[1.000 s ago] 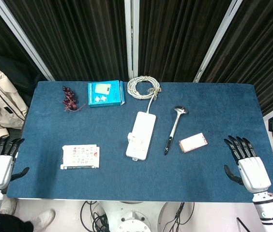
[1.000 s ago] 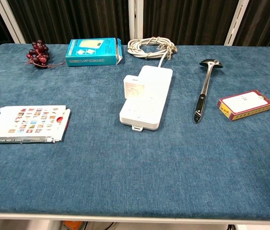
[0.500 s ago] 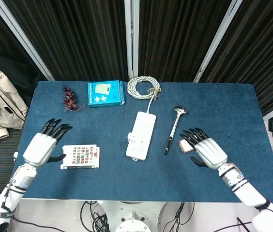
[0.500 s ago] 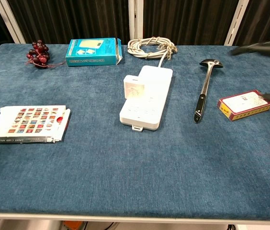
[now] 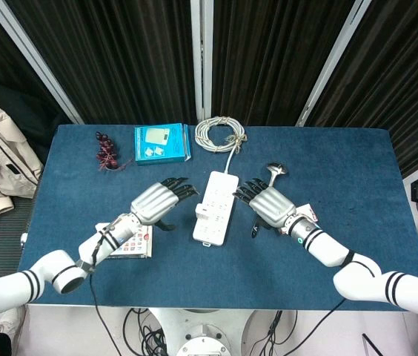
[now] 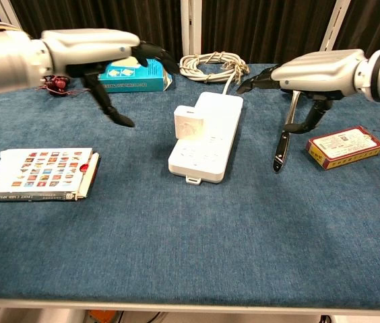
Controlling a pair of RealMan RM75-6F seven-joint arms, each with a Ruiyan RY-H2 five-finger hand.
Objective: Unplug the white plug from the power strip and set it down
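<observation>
A: Sitting in the near left socket of the power strip (image 6: 205,136), the white plug (image 6: 188,123) stands upright, with the strip lying lengthwise in the middle of the blue worktop (image 6: 197,249).

B: And the hands?

A: The left hand (image 5: 156,200) hangs above the worktop just left of the strip, fingers spread and holding nothing. The right hand (image 5: 267,202) mirrors it just right of the strip, fingers also apart and empty. Neither touches the plug.

B: What lies under the right hand?

A: A ladle (image 6: 287,126) with a black handle, running near to far, and right of it a red and white box (image 6: 344,146).

B: On the left side?

A: A flat printed packet (image 6: 40,175) near the left edge. Farther back sit a dark red bunch of grapes (image 6: 54,73), a teal box (image 6: 131,75), and the strip's coiled white cable (image 6: 211,67) at the far edge.
</observation>
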